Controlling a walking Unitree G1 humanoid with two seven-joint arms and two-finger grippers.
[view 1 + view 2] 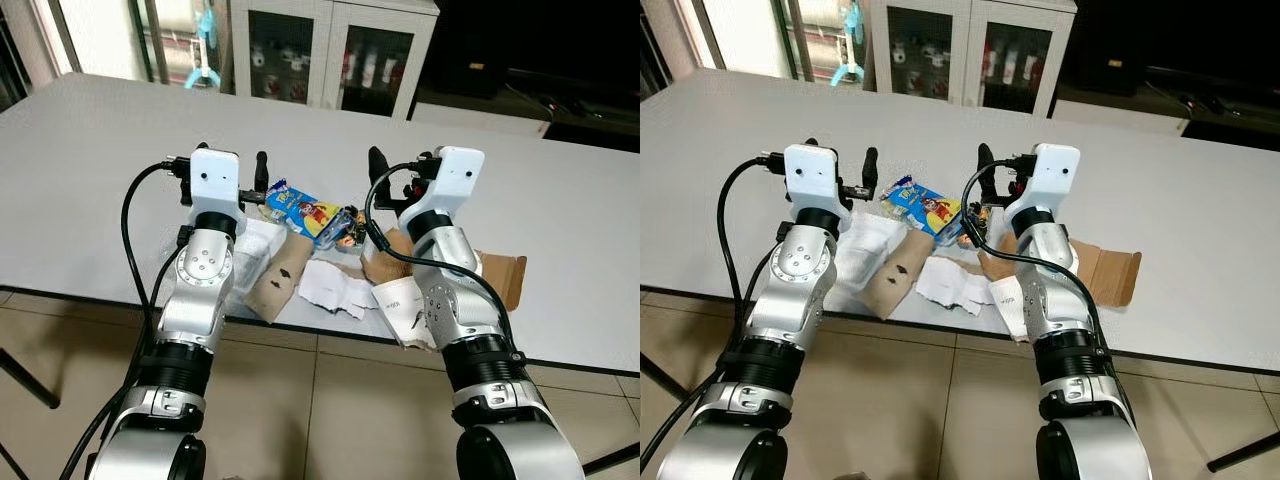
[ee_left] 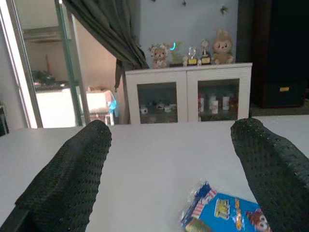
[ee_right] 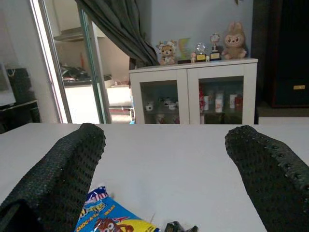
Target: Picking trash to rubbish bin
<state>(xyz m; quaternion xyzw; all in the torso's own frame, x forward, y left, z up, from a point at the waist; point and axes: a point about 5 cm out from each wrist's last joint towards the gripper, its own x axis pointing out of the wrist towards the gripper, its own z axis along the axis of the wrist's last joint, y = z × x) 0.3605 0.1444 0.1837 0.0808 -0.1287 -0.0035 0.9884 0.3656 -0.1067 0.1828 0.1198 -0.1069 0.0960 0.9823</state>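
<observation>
A heap of trash lies near the front edge of the grey table (image 1: 90, 160). In it are a blue snack wrapper (image 1: 300, 208), crumpled white paper (image 1: 335, 285), a brown paper sleeve (image 1: 280, 282), a white paper cup (image 1: 398, 308), a flat cardboard piece (image 1: 505, 275) and a white plastic bag (image 1: 255, 245). My left gripper (image 1: 235, 165) hovers open over the left of the heap, the blue wrapper (image 2: 227, 212) just to its right. Over the right side hangs my right gripper (image 1: 403, 165), open too, with the same wrapper (image 3: 108, 217) below its fingers. Neither holds anything. No bin is in view.
A white cabinet (image 1: 330, 50) with glass doors stands behind the table, with dark furniture (image 1: 560, 60) to its right. Tiled floor (image 1: 330, 400) lies below the table's front edge. A dark table leg (image 1: 25, 380) shows at lower left.
</observation>
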